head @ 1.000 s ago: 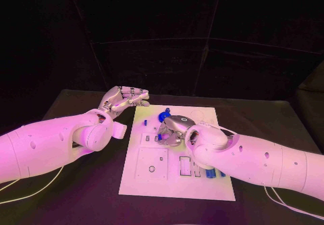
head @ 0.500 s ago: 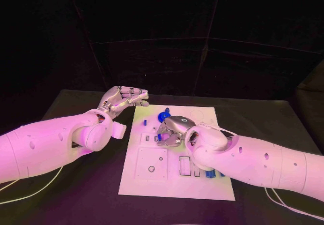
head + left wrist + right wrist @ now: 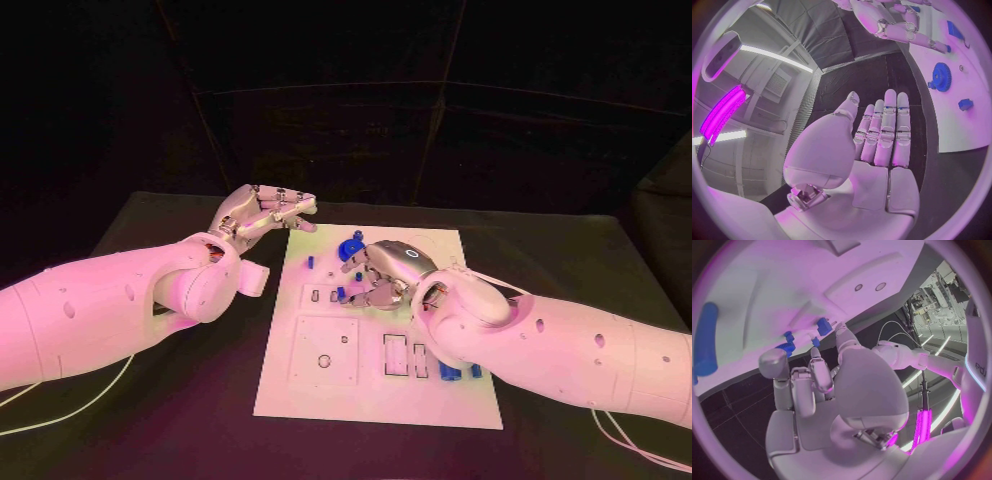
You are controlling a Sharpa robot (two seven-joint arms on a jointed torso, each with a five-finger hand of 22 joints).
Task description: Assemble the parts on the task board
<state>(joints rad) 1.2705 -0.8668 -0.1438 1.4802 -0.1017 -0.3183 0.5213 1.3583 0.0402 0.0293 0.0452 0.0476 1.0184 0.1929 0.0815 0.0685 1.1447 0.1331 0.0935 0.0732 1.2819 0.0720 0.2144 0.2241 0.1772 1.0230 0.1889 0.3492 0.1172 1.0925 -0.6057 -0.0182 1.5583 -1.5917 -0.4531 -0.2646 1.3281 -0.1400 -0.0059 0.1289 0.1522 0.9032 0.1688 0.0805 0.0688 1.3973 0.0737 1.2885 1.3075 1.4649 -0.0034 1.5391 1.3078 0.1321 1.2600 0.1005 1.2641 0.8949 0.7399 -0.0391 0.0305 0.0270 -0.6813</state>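
White task board (image 3: 329,385) carries small blue parts (image 3: 351,245) and rectangular cutouts.

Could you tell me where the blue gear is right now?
The blue gear sits at the far end of the task board, just beyond the right hand.

task board (image 3: 361,395): white rectangular plate, flat on the worktop, long side running away from the robot; rectangular cut-outs and a small round hole in its near half.

blue gear (image 3: 351,247): toothed disc near the board's far end, left of centre; also seen in the left wrist view (image 3: 941,77).

small blue block (image 3: 307,262): just nearer than the gear, by the board's left edge.

small blue piece (image 3: 340,294): mid-board, just beside the right hand's fingers; contact unclear.

blue cylinder (image 3: 450,371): on the near right of the board, partly hidden by the right arm.
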